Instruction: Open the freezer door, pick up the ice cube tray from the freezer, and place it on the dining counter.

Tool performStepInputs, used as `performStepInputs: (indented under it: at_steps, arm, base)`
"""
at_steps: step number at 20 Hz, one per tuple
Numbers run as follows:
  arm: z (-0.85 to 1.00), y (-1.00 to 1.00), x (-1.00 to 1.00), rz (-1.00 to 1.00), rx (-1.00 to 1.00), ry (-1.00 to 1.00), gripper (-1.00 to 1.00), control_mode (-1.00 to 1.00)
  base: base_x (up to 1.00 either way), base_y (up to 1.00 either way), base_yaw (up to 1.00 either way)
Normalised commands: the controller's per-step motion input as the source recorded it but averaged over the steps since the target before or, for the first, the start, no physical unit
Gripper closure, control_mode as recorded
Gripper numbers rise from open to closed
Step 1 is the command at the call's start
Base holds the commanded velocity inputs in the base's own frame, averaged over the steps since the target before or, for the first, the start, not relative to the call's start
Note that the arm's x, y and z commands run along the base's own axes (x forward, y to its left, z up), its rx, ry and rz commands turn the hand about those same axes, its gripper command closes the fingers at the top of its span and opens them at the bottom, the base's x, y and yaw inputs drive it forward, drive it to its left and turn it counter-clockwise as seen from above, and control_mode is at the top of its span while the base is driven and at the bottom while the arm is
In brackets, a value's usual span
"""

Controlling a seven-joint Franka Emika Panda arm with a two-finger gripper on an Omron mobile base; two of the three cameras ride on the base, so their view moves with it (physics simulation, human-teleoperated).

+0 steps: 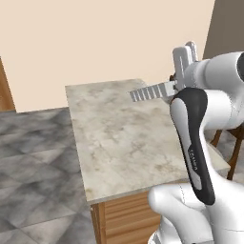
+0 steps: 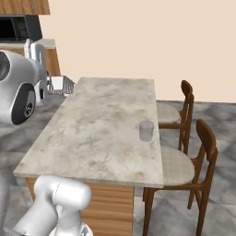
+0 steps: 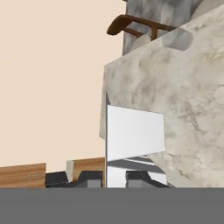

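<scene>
End effector: mine point(image 3: 114, 178); its fingers are clenched on the ice cube tray point(image 1: 151, 91), gripped at one end, seen in the hand view with the dark fingertips point(image 3: 140, 177) either side of the white rim
Ice cube tray: in the air, held roughly level; in the left base view it juts out over the far part of the desk; in the right base view it sits just beside the desk's far left corner point(image 2: 61, 85); whether it touches the stone I cannot tell
Desk: the dining counter point(image 1: 119, 138), beige-grey marbled top on a wooden base
Glass: a clear one point(image 2: 146, 131) stands upright near the right edge of the top, well apart from the tray
Chairs: two brown wooden chairs point(image 2: 186, 163) along the right side of the desk
Floor: grey marbled tiles point(image 1: 33, 162)
</scene>
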Motion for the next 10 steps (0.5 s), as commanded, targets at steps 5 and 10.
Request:
performStepInputs:
  at_steps: [5, 10]
  arm:
    - [-0.25, 0.00, 0.42, 0.14, 0.00, 0.09, 1.00, -1.00]
    - [-0.23, 0.00, 0.50, 0.13, -0.01, 0.19, 1.00, -1.00]
  base:
    - [0.00, 0.00, 0.00]
    - [0.00, 0.00, 0.00]
